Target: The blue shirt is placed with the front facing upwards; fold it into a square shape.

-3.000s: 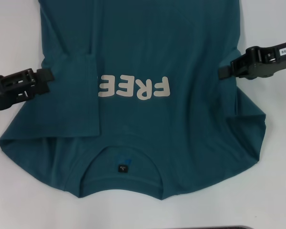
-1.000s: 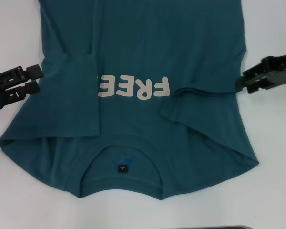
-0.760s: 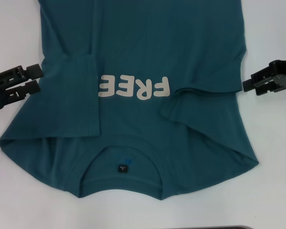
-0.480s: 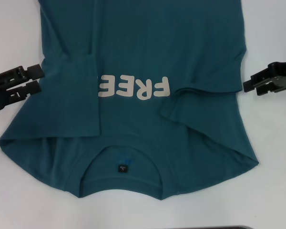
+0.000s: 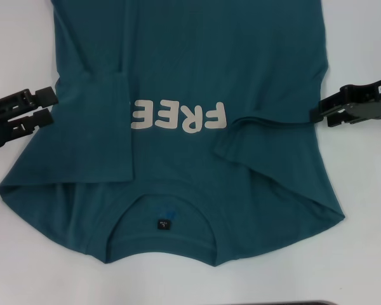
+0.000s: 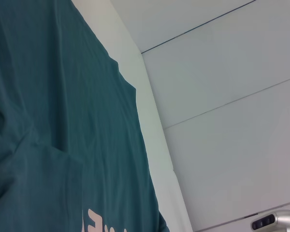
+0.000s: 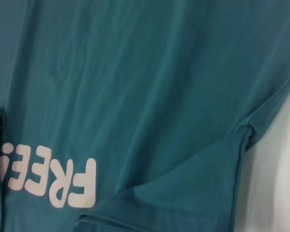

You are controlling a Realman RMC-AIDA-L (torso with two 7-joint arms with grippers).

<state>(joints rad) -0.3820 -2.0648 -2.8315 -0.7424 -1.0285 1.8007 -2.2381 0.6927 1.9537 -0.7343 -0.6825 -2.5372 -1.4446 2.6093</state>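
I see the blue shirt spread across the middle of the head view on the white table, its neckline toward the bottom edge and its cream "FREE" lettering reading upside down. Both sleeves lie folded inward over the chest. My left gripper sits at the left edge of the frame, its two fingers wide open and holding nothing, tips just beside the shirt's edge. My right gripper sits at the right edge, tips at the shirt's side hem; I cannot tell how its jaws stand.
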